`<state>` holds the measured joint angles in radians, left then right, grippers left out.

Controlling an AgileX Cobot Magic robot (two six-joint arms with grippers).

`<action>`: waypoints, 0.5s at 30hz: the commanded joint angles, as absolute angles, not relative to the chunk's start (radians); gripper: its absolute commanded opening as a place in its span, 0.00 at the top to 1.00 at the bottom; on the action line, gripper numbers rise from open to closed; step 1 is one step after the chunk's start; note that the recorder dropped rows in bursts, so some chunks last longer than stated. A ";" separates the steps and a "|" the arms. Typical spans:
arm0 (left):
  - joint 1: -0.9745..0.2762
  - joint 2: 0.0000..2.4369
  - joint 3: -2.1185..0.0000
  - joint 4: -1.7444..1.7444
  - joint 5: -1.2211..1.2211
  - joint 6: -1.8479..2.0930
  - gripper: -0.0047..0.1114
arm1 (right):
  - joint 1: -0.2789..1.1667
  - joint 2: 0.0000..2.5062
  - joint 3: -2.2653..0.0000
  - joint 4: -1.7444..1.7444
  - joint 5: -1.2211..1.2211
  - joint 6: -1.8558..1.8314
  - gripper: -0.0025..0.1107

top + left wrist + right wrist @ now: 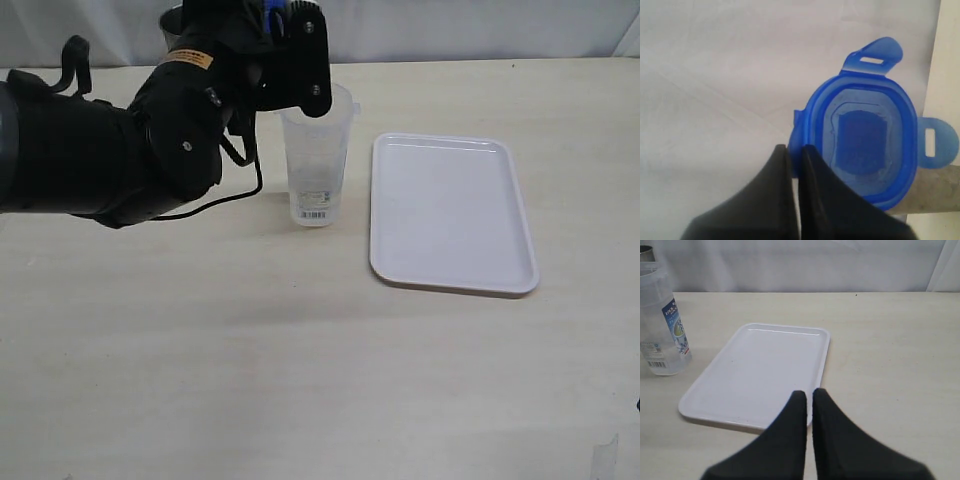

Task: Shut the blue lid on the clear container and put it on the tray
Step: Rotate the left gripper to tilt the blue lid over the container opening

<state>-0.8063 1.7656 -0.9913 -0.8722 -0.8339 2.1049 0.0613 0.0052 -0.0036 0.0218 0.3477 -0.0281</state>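
Note:
The clear container [318, 165] stands upright on the table, left of the white tray [450, 215], with its barcode label near the base. My left gripper [795, 150] is shut on the rim of the blue lid [865, 145], which it holds up in the air. In the exterior view the left arm hangs over the container's mouth, and only a bit of the blue lid [272, 12] shows. My right gripper [809, 394] is shut and empty, hovering well away from the tray [765, 365]. The container [660, 325] also stands at the side of that view.
A grey steel cup [170, 22] stands behind the left arm at the back of the table; its rim [646, 251] shows behind the container. A white backdrop closes off the far edge.

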 commanded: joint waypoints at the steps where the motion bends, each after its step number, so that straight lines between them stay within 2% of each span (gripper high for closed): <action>1: -0.815 1.767 -0.990 -0.847 -0.801 2.092 0.96 | 0.056 0.000 0.000 0.014 0.345 -0.034 0.94; 15: -0.815 1.767 -0.990 -0.845 -0.733 2.092 0.96 | 0.056 0.000 0.000 0.014 0.345 -0.034 0.94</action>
<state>-0.8132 1.7656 -0.9913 -0.8511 -0.7301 2.1030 0.0613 0.0052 -0.0036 0.0218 0.3477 -0.0281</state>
